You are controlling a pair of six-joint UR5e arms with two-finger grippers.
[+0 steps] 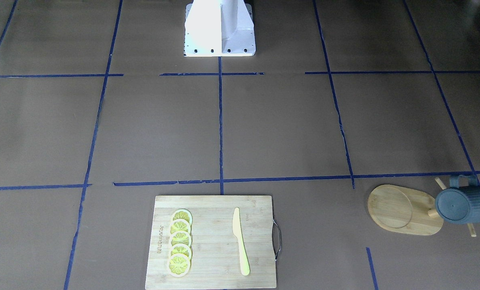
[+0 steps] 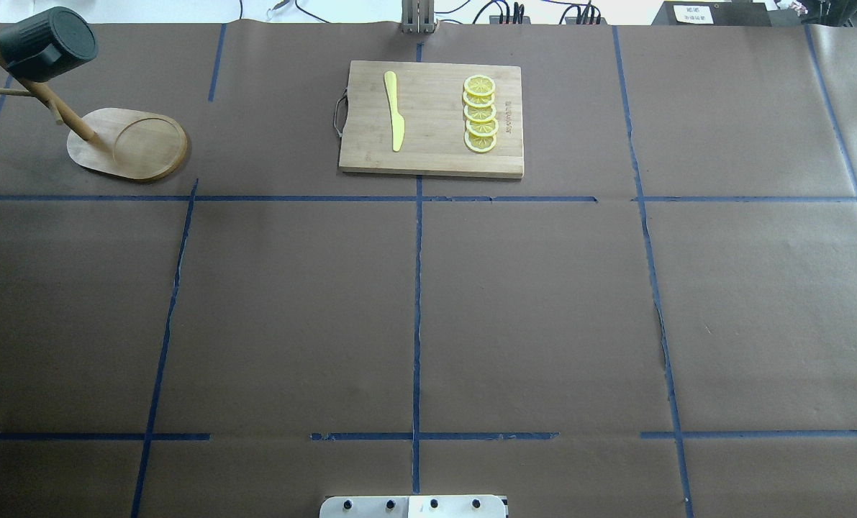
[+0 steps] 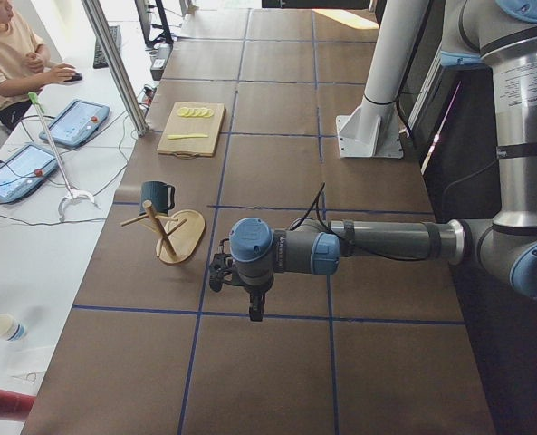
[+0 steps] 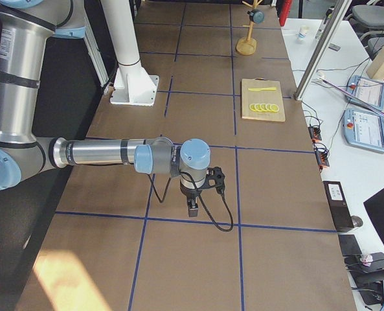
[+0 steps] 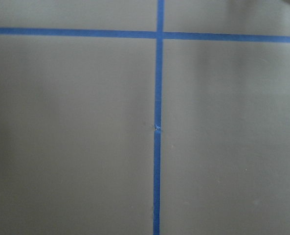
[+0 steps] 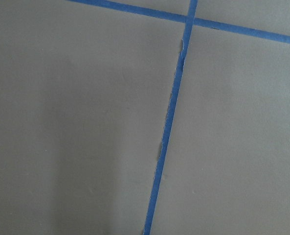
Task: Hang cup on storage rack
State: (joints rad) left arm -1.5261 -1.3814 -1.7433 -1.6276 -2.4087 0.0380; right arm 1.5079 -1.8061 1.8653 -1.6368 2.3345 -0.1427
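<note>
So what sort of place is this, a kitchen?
Most likely a robotics test lab, not a kitchen: a brown paper-covered table gridded with blue tape, a grey-and-blue jointed left arm and matching right arm over it, and a seated person at touchscreen control tablets alongside.

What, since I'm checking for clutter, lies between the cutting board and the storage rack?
Nothing: the overhead view shows only bare brown table paper, crossed by one blue tape strip, between the storage rack and the cutting board.

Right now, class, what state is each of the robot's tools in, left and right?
Left tool: cannot be told; it shows only in a side view, above the table.
Right tool: cannot be told; it shows only in a side view, above the table.
</note>
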